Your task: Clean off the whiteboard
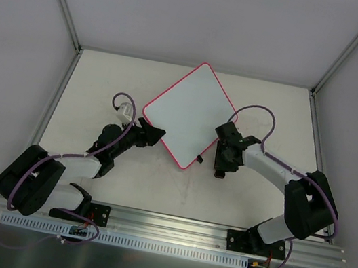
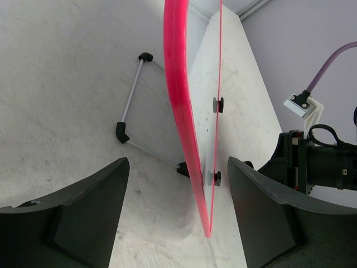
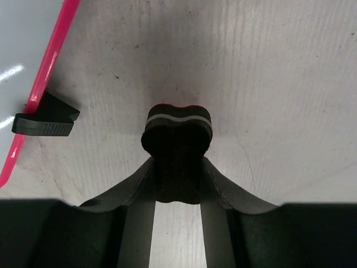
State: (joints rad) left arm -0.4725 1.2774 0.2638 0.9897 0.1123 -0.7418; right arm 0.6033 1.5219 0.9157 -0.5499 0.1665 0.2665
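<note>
Scuffed table (image 1: 104,87): left tool (image 1: 157,133) spread astride whiteboard (image 1: 189,112) rim, right tool (image 3: 177,163) clenching eraser (image 3: 178,131).

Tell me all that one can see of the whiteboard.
The whiteboard is a flat white rectangle with rounded corners and a thin pink rim, turned like a diamond on the table. No writing shows on it. Small black tabs sit on one edge. Its lower left edge lies between the left gripper's open fingers. The right gripper, holding the eraser, is beside its lower right edge.

Robotics lab cell — white walls (image 1: 186,11), aluminium mounting rail (image 1: 170,225).
</note>
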